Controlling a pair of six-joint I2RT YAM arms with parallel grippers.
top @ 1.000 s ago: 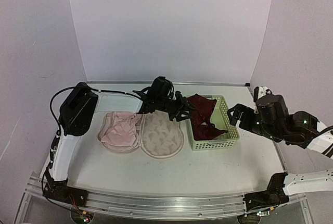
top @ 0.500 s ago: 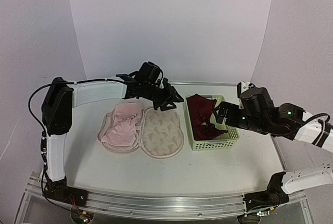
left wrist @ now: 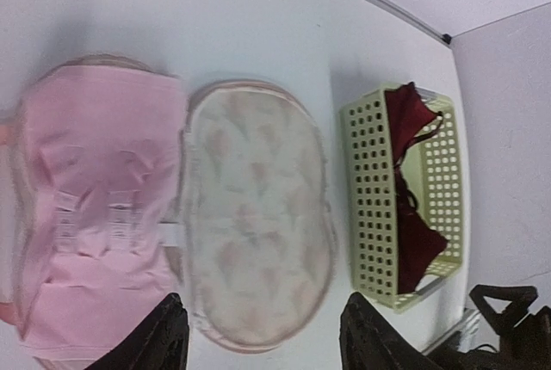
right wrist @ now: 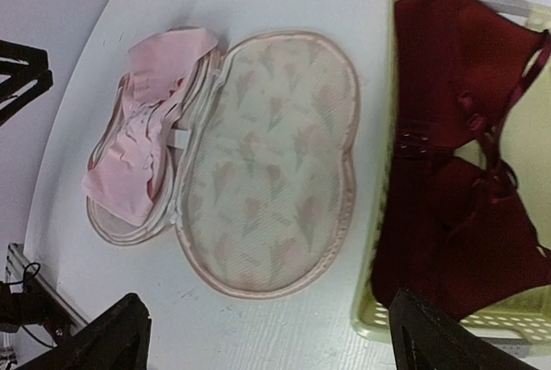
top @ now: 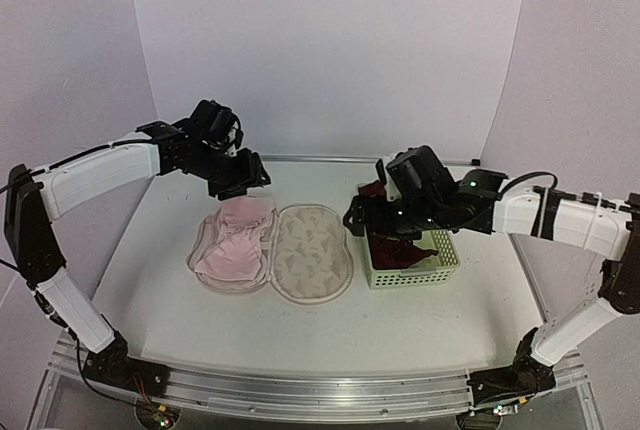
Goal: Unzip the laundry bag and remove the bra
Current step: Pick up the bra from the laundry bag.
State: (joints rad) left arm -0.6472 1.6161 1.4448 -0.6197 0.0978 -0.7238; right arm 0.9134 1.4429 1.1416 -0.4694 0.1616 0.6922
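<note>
Just beneath left pincer (top: 243, 178), opened laundry bag (top: 311, 266)

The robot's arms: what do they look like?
Both arms have white shells with black joints. The left arm carries a thin black cable; the right arm shows small green lights. The left claw and right claw are black, two-fingered.

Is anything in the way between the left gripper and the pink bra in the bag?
Nothing visible. The bag lies unzipped and spread open, with the pink bra exposed in its left half. The left gripper hovers open above it, with nothing between them.
</note>
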